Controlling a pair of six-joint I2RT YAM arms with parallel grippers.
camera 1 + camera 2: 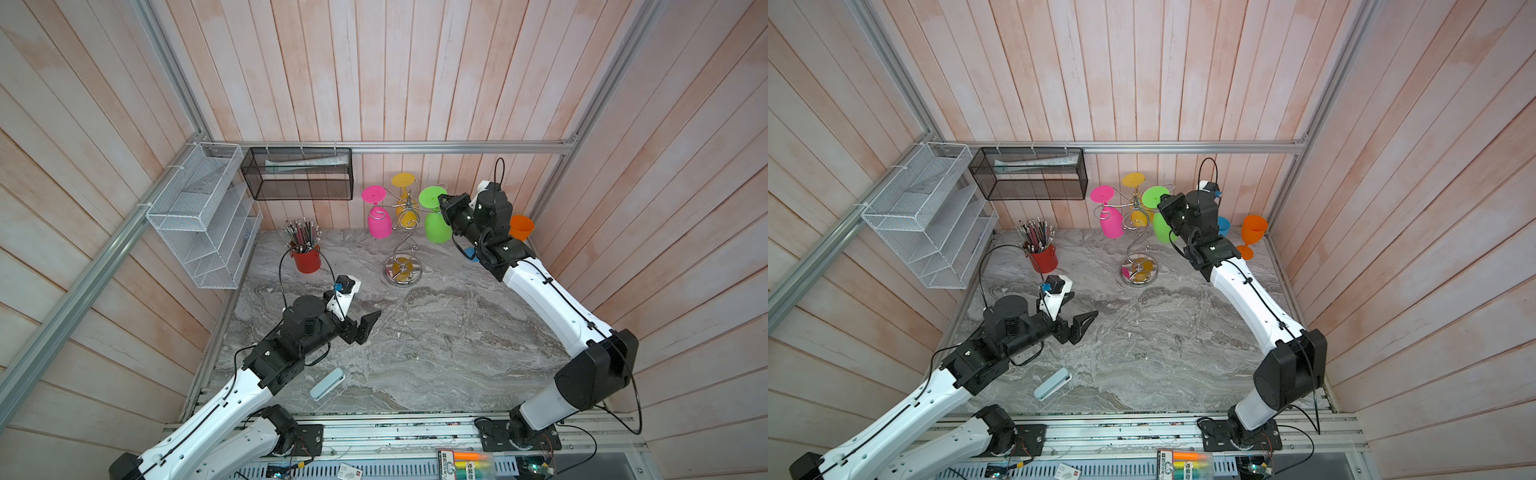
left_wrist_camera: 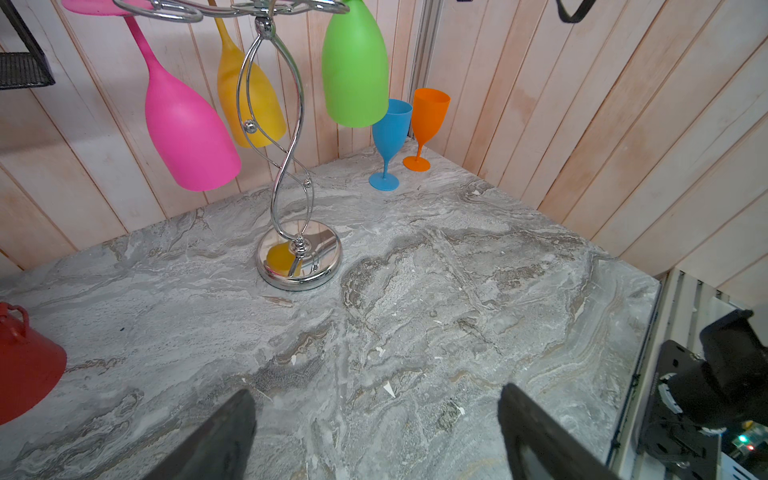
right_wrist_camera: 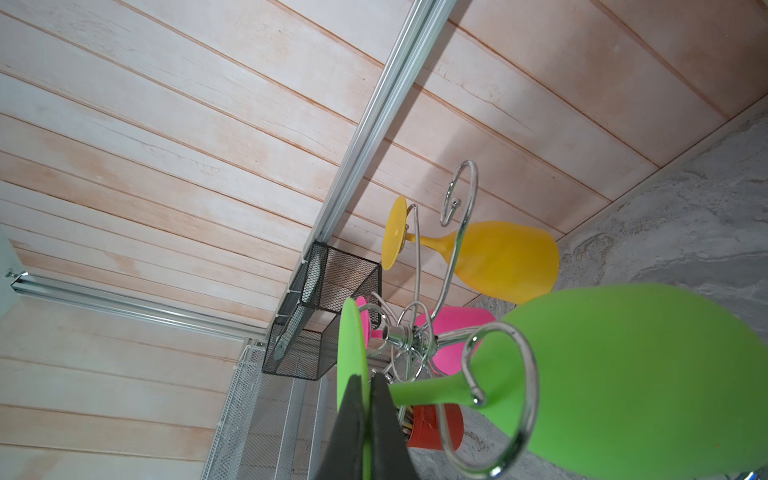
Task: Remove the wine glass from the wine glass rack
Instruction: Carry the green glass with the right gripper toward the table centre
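Bright, even light; soft shadows; edges bow; foreground seems blurred.

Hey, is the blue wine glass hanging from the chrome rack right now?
No, the blue wine glass stands upright on the marble table beside the orange glass.

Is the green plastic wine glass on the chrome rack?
On: the green plastic wine glass hangs upside down, stem hooked in the chrome wire rack.

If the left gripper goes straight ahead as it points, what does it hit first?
Ahead of the open left gripper lies bare grey marble tabletop, then the blue plastic wine glass. The chrome wire rack sits off that line. If it tilts down, the tabletop comes first.
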